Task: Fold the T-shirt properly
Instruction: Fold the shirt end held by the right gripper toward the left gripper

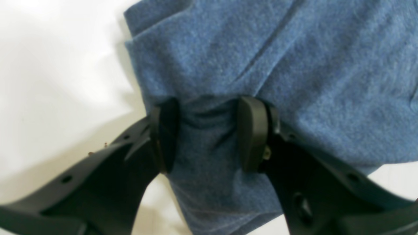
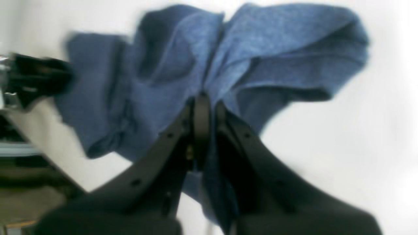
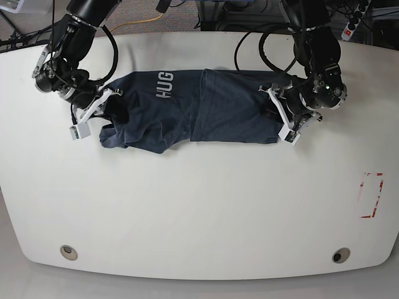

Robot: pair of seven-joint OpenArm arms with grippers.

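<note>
right pincer clenched on wrinkly navy cotton t-shirt; left pincer grasping bunched hem; uneven pull risks crooked fold.

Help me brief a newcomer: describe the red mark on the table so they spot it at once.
Start at the white table and follow its edge on the base view's right, below the left tool. The red mark is a thin taped rectangle outline, the only red thing there.

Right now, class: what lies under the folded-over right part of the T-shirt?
In the base view, a flap of the T-shirt covers the chest print; only "HUG" shows. The remaining letters are hidden beneath it. The white table surrounds it.
</note>
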